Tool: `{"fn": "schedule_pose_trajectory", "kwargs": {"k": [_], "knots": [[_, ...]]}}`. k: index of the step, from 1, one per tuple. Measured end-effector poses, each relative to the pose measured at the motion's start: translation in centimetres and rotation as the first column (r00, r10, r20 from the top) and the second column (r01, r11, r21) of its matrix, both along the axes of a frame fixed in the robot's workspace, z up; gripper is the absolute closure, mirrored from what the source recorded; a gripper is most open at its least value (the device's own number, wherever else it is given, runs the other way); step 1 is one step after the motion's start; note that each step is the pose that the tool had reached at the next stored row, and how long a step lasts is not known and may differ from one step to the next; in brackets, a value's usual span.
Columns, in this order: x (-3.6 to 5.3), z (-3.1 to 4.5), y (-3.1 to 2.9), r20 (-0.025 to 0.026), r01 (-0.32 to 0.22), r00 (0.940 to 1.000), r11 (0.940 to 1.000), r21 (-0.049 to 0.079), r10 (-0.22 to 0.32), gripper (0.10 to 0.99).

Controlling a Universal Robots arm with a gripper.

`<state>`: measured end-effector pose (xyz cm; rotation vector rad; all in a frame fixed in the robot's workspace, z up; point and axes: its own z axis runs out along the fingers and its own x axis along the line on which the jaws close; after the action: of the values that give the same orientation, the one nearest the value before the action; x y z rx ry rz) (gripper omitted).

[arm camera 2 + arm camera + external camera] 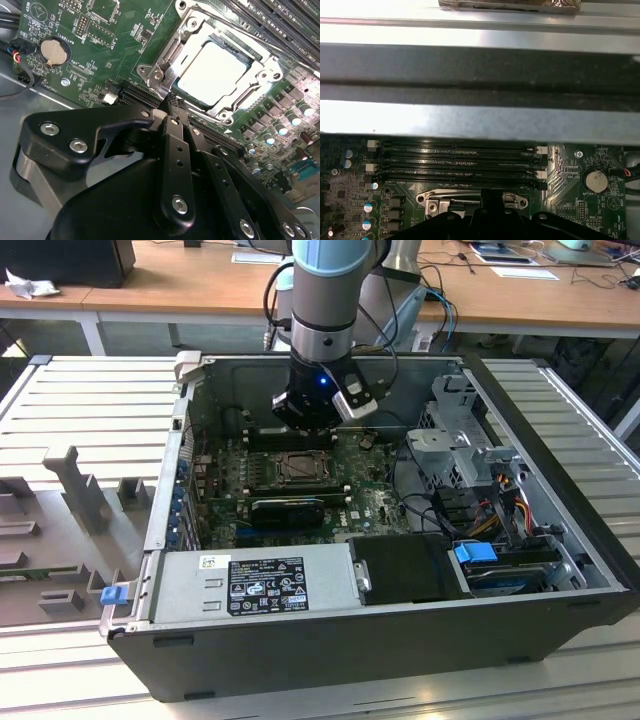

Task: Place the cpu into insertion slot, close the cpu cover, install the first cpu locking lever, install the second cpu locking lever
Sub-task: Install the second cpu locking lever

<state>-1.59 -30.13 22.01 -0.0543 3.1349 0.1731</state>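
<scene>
The cpu (214, 70) is lying flat in the slot (192, 98), its pale silver top catching the light and facing up. The slot's black rim is showing around the chip's edges. The cover (175, 47), a thin grey metal frame with a big square window, is lying down over the slot, framing the chip through that window. In the exterior view the slot (298, 468) is sitting on the green board, just below the gripper (318, 418), near the middle of the open case.
</scene>
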Motion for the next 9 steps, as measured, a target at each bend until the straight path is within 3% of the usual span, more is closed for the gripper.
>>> {"fn": "schedule_pose_trajectory", "kwargs": {"k": [9], "knots": [[0.00, 0.13, -0.29, -0.0001, 0.000, 1.0000, 1.0000, 0.000, 0.000, 0.980]]}}
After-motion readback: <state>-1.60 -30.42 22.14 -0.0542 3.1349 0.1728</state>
